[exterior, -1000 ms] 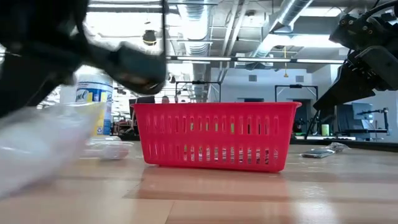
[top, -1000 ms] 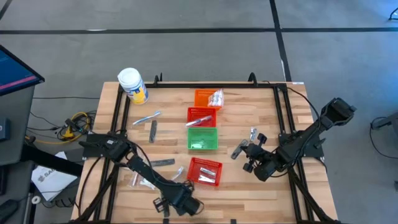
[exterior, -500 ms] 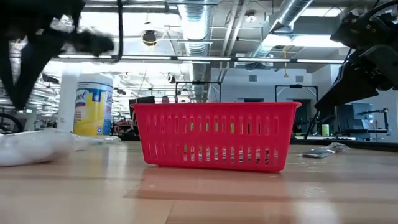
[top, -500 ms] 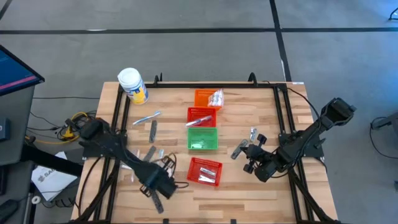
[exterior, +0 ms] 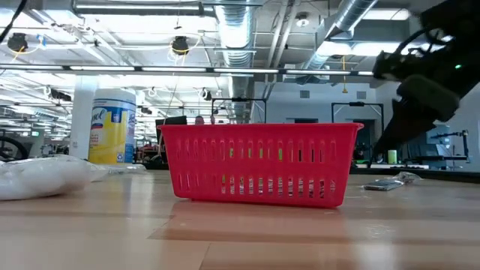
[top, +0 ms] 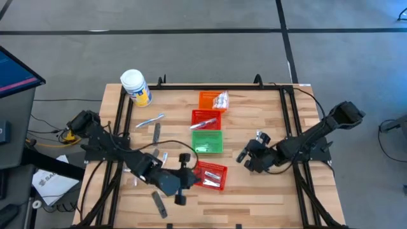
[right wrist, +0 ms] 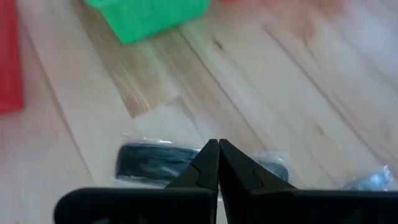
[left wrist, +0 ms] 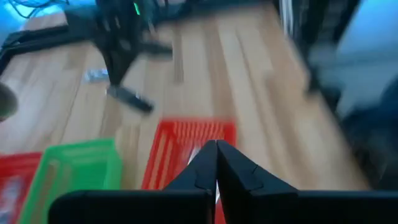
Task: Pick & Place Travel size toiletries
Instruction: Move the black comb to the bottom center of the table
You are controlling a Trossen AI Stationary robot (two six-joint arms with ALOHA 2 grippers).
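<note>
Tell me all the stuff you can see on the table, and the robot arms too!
Table: one, light wood, dark frame.
Jar: one, white with yellow label, back left corner.
Baskets: four in a row down the middle; orange basket farthest back, then a red basket, green basket, and the near red basket.
Toiletries: several loose ones, silvery or dark, like a tube and dark strip on the left, a dark strip near the front, a dark packet on the right; more lie in the baskets.
Left gripper: one, dark, fingers shut, by the near red basket.
Right gripper: one, dark, fingers shut, over the packet.
</note>
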